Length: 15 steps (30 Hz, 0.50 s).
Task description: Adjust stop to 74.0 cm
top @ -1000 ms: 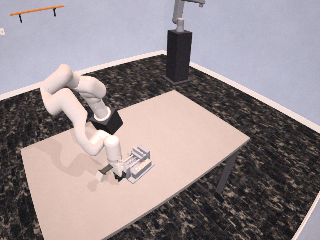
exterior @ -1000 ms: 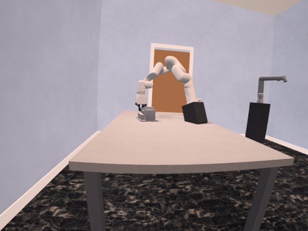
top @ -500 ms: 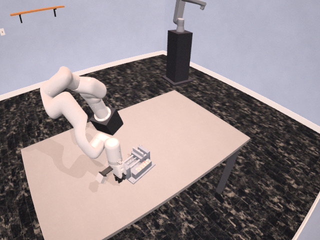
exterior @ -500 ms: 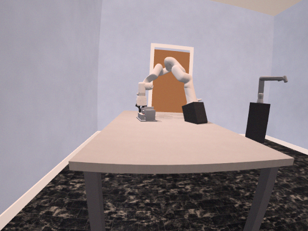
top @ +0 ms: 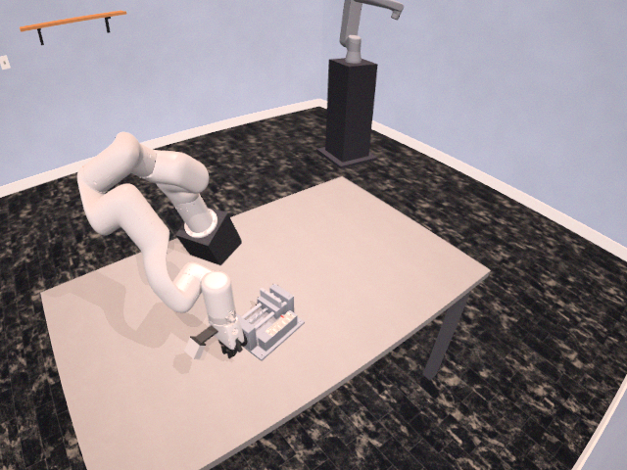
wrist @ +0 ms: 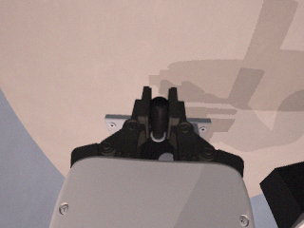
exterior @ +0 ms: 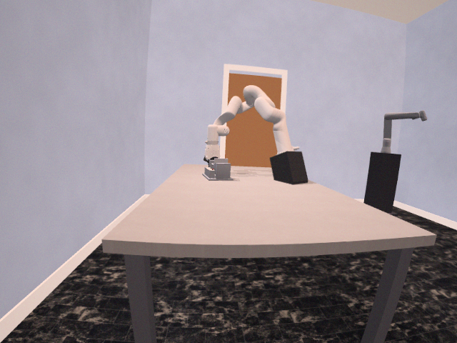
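fingers (top: 233,351) (exterior: 211,159) are clenched around a dark, rounded handle (wrist: 159,114), which stands between the two pads at the middle of the wrist view. behind the handle, part of the handwheel (wrist: 154,150) shows as a dark round shape, mostly hidden by the gripper's linkage. in the top view the fingers point down at the near left end of a grey fixture (top: 277,332) (exterior: 223,171) (wrist: 112,124), just below and left of the frame's centre, and they cover the wheel there.

the fixture sits on the desk (top: 354,283) (exterior: 254,214) (wrist: 62,62), with pale rods (top: 259,317) running between its upright end blocks and a row of small light tiles (top: 279,325) along its lower right side, one red mark among them. the tiles are too small to read, so i cannot tell where the stop is set.

the white arm (top: 157,262) (exterior: 276,115) arches over from a black block (top: 222,248) (exterior: 289,168) (wrist: 286,190), above the fixture in the top view. a second, grey arm (top: 350,24) (exterior: 387,127) stands on a tall black pedestal (top: 349,111) (exterior: 382,181), upper right in the top view, well apart from the desk's fixture.

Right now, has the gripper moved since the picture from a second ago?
Yes, down. In the exterior view, the gripper sits lower against the grey machine than it did then.
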Available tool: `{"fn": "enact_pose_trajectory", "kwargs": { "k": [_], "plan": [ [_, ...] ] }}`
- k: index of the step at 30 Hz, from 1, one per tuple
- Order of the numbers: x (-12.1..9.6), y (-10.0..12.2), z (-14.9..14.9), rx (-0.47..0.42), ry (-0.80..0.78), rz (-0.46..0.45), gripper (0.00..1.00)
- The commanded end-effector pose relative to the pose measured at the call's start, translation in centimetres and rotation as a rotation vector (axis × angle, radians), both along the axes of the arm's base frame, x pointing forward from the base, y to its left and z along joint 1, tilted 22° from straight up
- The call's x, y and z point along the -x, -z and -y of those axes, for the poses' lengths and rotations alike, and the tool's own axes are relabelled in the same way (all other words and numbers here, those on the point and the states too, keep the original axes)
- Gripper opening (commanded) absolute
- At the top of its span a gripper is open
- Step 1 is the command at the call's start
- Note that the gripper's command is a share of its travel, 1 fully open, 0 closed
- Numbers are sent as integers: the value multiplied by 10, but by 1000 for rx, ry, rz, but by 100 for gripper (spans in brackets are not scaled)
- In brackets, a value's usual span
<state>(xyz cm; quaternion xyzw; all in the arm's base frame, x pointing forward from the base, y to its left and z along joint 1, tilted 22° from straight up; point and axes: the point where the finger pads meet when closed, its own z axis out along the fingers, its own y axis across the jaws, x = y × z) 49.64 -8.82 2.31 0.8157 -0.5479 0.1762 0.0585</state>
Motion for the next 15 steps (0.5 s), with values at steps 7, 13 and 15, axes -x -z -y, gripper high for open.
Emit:
{"fn": "enact_pose_trajectory", "kwargs": {
  "k": [7, 13, 15],
  "plan": [
    [17, 2, 8, -1, -3, 5, 6],
    [24, 0, 10, -1, -3, 5, 6],
    [28, -2, 10, -1, -3, 5, 6]
  ]
}}
